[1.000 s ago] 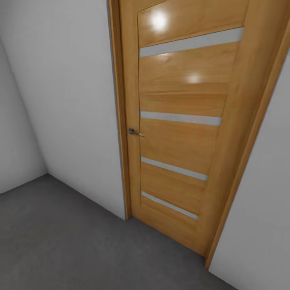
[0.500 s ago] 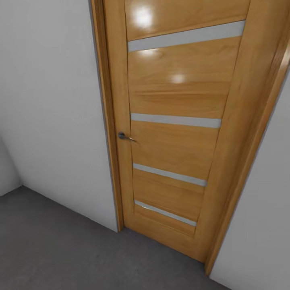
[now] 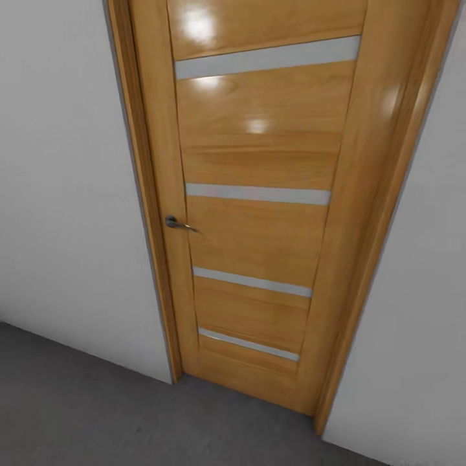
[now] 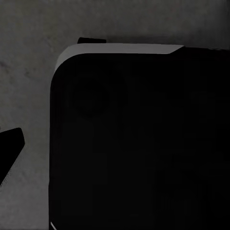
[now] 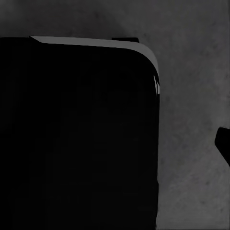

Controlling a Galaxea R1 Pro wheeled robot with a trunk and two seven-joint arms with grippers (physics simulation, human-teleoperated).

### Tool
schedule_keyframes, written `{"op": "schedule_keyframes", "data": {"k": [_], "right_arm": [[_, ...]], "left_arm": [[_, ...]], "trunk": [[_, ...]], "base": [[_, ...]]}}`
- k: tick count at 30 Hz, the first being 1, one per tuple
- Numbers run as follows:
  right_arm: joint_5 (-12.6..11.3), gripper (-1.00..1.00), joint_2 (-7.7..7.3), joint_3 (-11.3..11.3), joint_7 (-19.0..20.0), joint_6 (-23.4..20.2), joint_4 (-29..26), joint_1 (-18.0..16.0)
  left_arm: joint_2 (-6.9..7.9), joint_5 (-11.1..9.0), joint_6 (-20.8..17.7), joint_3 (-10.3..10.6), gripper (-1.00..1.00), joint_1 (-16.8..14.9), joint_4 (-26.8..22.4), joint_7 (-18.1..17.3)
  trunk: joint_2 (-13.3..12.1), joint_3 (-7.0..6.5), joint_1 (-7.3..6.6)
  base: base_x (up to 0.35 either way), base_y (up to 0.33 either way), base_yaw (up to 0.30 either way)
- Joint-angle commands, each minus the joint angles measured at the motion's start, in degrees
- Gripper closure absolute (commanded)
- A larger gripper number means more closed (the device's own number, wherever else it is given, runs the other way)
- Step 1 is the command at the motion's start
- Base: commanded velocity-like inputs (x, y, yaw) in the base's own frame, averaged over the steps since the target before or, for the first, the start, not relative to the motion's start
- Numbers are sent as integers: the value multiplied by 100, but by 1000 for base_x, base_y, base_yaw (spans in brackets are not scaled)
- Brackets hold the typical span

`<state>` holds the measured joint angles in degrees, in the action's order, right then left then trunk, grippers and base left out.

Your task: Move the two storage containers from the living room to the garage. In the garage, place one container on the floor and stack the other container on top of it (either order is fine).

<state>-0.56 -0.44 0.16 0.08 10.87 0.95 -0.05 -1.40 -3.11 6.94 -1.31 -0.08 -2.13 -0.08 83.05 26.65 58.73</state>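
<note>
The head view took in a wooden door (image 3: 259, 213) with four pale glass slits, shut in its frame between plain white walls (image 3: 65, 194). A small metal lever handle (image 3: 173, 222) sat at the door's left edge, about halfway up. Below the door ran the floor (image 3: 77, 414), dark grey and rough like concrete, which I judged to be that of the garage. No storage container stood beside the door or on the strip of floor at its foot, so where the two bins were could not be told from here.

The left wrist view looked down on the same grey floor (image 4: 28, 86), with a large black rounded block (image 4: 139, 143), probably part of the robot's own body, covering most of it. A dark tip (image 4: 10, 143) poked in beside the block; it may have been a finger of the left gripper, but whether the pincer was wide or narrow I could not tell.

The right wrist view matched it: grey floor (image 5: 191, 96), a black block (image 5: 76, 139), and a dark sliver (image 5: 223, 143) at the edge, so the right pincer's state could not be told either.

As a judgement from the task alone, the containers should be light and stiff, thin-walled and somewhat slippery, best taken by a rim wall or pinched from opposite sides. Their look could not be checked here.
</note>
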Motion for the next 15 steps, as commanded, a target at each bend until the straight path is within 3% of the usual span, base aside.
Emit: {"op": "schedule_keyframes", "data": {"k": [1, 11, 15], "right_arm": [[-6, -100, 0, 2, 1, 30, 10, -4], [-4, -100, 0, 2, 1, 30, 10, -4], [14, -100, 0, 2, 1, 30, 10, -4]], "left_arm": [[-1, -32, 17, -11, -100, -1, 2, -1], [-3, -32, 16, -18, -100, -1, 2, -1], [-7, -33, 17, -18, -100, -1, 2, -1]], "trunk": [[2, 4, 0], [2, 4, 0], [2, 4, 0]], "base": [[4, 3, -243], [2, 5, -243], [76, 138, -243]]}}
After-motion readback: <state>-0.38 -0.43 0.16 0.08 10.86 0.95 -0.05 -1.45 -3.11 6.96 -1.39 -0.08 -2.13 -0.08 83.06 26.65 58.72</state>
